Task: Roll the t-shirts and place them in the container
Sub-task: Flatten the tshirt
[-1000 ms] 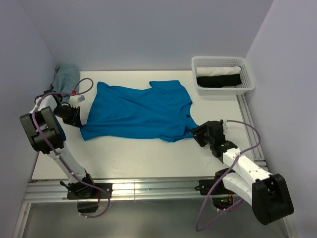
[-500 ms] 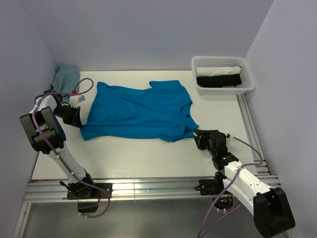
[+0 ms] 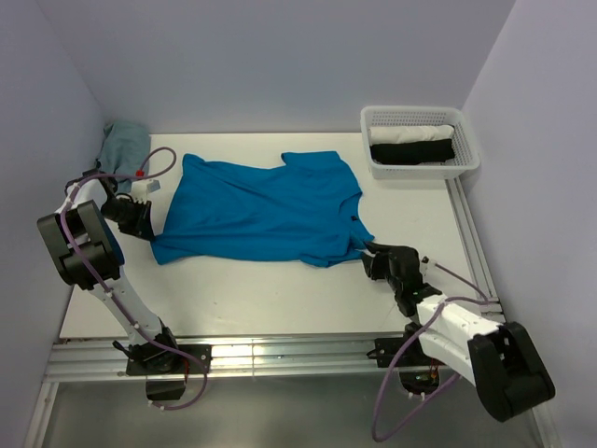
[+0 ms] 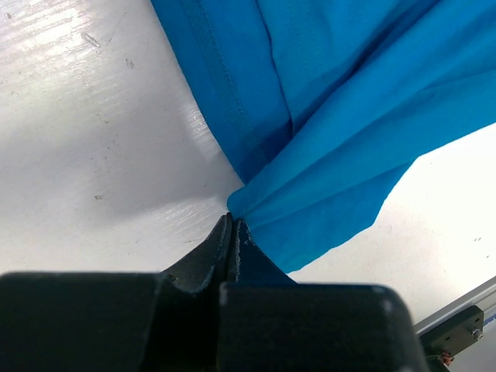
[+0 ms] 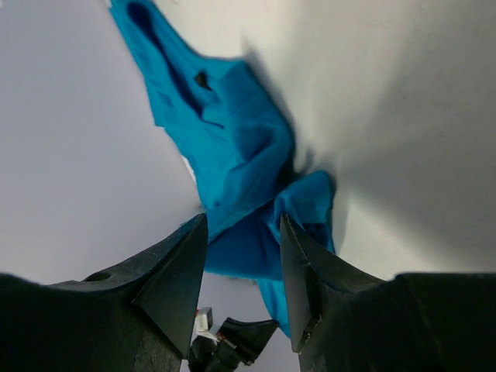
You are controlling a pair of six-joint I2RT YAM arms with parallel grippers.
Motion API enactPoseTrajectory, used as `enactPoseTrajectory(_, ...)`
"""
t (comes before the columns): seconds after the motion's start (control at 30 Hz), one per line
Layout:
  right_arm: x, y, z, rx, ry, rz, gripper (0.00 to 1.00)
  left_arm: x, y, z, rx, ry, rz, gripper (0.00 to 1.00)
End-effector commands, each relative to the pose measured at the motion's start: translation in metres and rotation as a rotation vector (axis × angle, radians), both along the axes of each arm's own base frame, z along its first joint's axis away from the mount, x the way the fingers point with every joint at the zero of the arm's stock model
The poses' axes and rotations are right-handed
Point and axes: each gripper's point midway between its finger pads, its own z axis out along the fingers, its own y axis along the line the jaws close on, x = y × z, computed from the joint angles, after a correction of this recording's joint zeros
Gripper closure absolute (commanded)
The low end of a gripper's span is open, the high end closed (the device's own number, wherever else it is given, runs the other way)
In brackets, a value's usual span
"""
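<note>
At t-shirt [image 3: 256, 210] edges: left fingers [image 4: 211, 249] clamped, right fingers [image 5: 174, 279] apart

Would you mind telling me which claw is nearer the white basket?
Right. The right claw is in front of the basket; the left claw is across, pinching the t-shirt.

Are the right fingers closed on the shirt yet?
No, the right fingers stand visibly apart, with the shirt bunched in the gap between them.
</note>
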Motion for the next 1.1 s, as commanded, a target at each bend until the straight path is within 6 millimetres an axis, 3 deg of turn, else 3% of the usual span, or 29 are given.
enactPoseTrajectory(0.0,0.021,0.011,0.026,0.074,-0.082,-0.024,0.50,0.003,-0.002,0.006,-0.014,-0.027,-0.029,1.00)
enactPoseTrajectory(0.2,0.028,0.023,0.018,0.096,-0.051,-0.020,0.51,0.003,-0.001,0.005,-0.010,-0.028,-0.030,1.00)
enactPoseTrajectory(0.37,0.026,0.021,0.008,0.094,-0.033,-0.040,0.55,0.002,-0.002,0.003,-0.011,-0.025,-0.034,1.00)
enactPoseTrajectory(0.6,0.027,0.017,0.009,0.046,-0.033,-0.038,0.80,0.003,-0.001,0.005,-0.010,-0.029,-0.031,1.00)
enactPoseTrajectory(0.77,0.023,0.007,0.020,-0.014,-0.055,-0.016,0.92,0.007,0.003,0.012,0.010,-0.058,-0.017,1.00)
enactPoseTrajectory(0.8,0.022,0.006,0.030,-0.010,-0.082,-0.002,0.95,0.009,0.004,0.014,0.018,-0.068,-0.014,1.00)
enactPoseTrajectory(0.87,0.019,-0.010,0.029,-0.049,-0.073,-0.021,0.96,0.014,0.009,0.017,0.027,-0.083,0.008,1.00)
enactPoseTrajectory(0.97,0.017,-0.023,0.045,-0.103,-0.111,-0.004,1.00,0.019,0.013,0.025,0.016,-0.099,0.034,1.00)
enactPoseTrajectory(1.03,0.020,-0.031,0.065,-0.195,-0.156,0.033,1.00,0.025,0.012,0.040,-0.005,-0.139,0.041,1.00)
enactPoseTrajectory(1.07,0.025,-0.035,0.084,-0.236,-0.167,0.044,1.00,0.025,0.010,0.052,-0.031,-0.170,0.042,1.00)
